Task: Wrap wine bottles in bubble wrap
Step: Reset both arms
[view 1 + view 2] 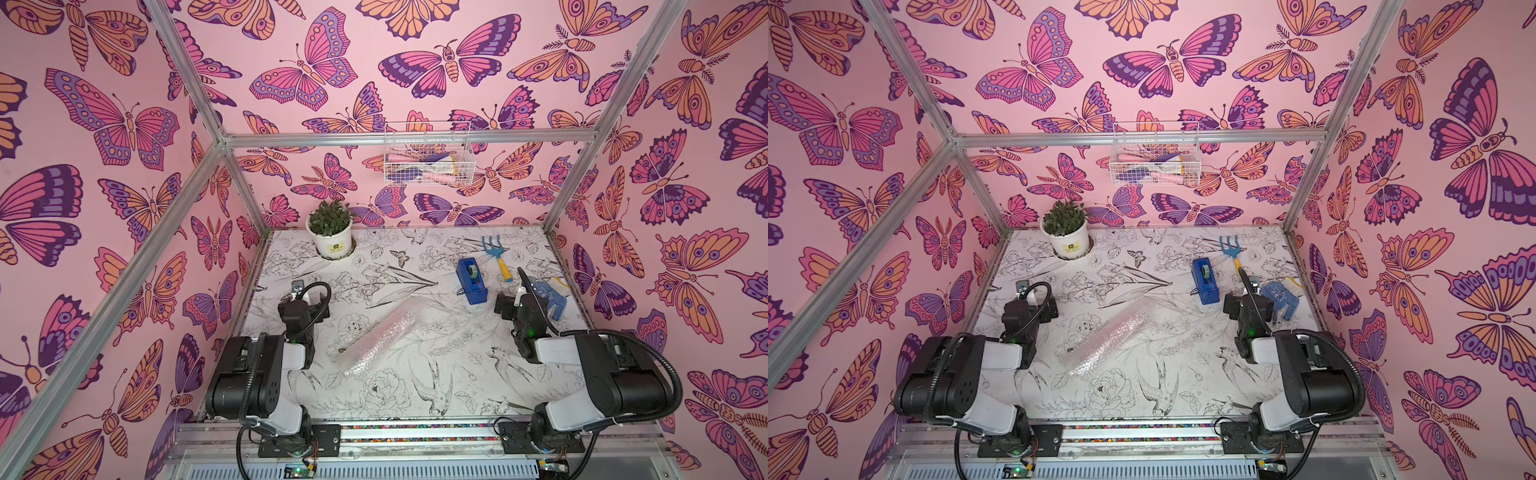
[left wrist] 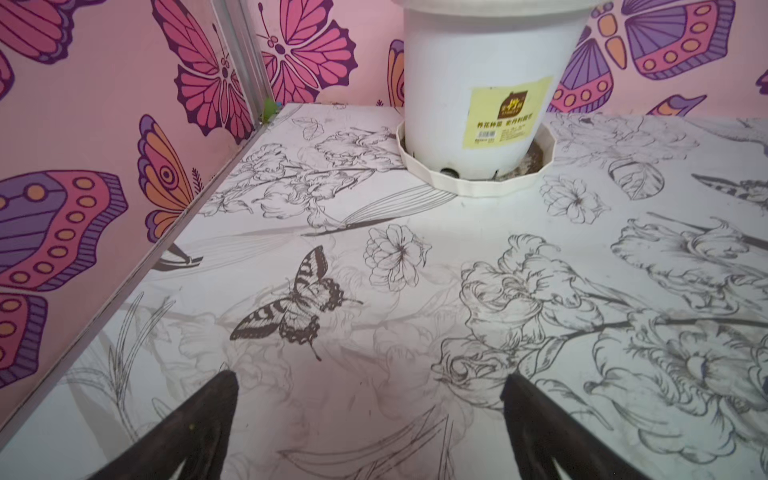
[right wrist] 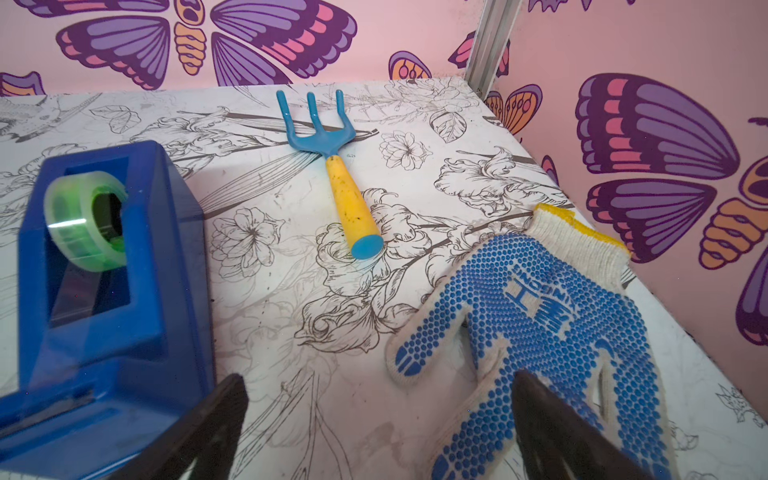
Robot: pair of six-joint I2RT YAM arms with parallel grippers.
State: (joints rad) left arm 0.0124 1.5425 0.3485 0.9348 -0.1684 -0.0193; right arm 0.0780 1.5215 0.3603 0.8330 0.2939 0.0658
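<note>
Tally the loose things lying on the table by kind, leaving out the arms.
Bubble wrap roll: 1
Blue tape dispenser: 1
Garden hand rake: 1
Blue-dotted work glove: 1
Potted plant: 1
Total: 5

The bubble wrap (image 1: 380,338), rolled into a whitish-pink bubbly tube, was seen lying flat and slanted between the left gripper (image 2: 370,376) and the right gripper (image 3: 378,376), touched by neither.
</note>
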